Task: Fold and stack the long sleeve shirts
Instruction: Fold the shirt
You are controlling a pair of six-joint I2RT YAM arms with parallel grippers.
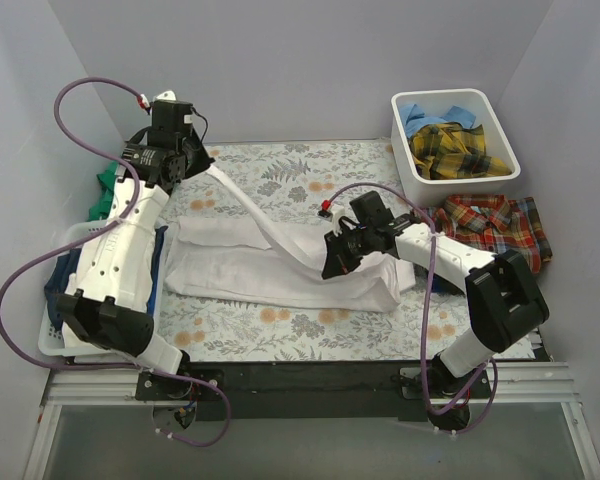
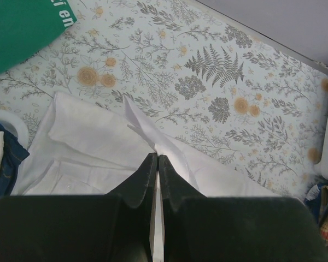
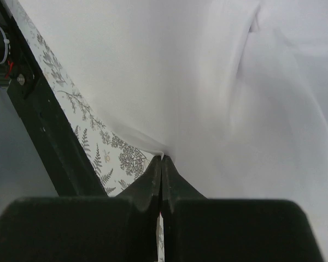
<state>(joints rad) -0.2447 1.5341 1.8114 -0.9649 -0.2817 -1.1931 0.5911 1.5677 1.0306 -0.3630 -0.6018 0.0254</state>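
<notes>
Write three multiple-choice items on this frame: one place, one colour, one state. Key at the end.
1. The red plaid shirt lies: A on the floral cover, on the near side of the white bin; B in the left basket; C folded at the table's centre.
2. The shirt pinched by the left fingers and right fingers is: A green; B white; C yellow plaid.
3. The left fingers are: A open, empty; B shut on green cloth; C shut on a sleeve of the white shirt.
Key: 1 A, the top view shows it on the cover just near of the bin; 2 B, both wrist views show white cloth between the fingertips; 3 C, the sleeve runs stretched from the shut fingers down to the shirt body.
</notes>
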